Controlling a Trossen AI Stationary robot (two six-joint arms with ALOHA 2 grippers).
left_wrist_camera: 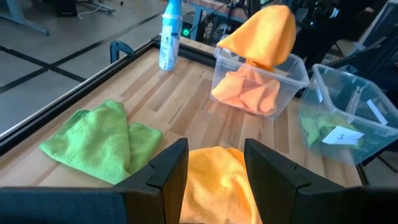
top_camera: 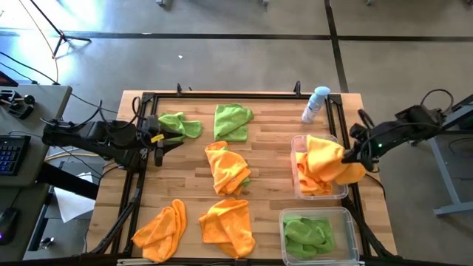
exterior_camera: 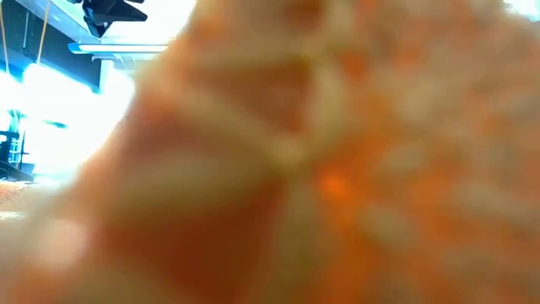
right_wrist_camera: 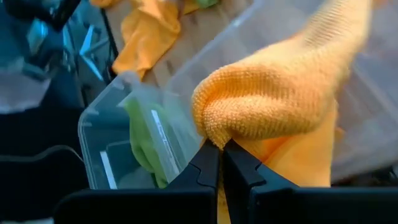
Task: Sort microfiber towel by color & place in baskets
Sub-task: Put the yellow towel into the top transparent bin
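Two clear baskets, sorted by colour.
Far basket (top_camera: 298, 142) holds orange towels; near basket (top_camera: 346, 216) green ones. Right gripper (right_wrist_camera: 219, 149) pinches an orange towel (top_camera: 329, 157) above the far basket; left gripper (left_wrist_camera: 214, 163) open.

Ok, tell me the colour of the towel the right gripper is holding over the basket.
Orange. The right gripper pinches an orange towel above the basket; the right wrist view shows it best.
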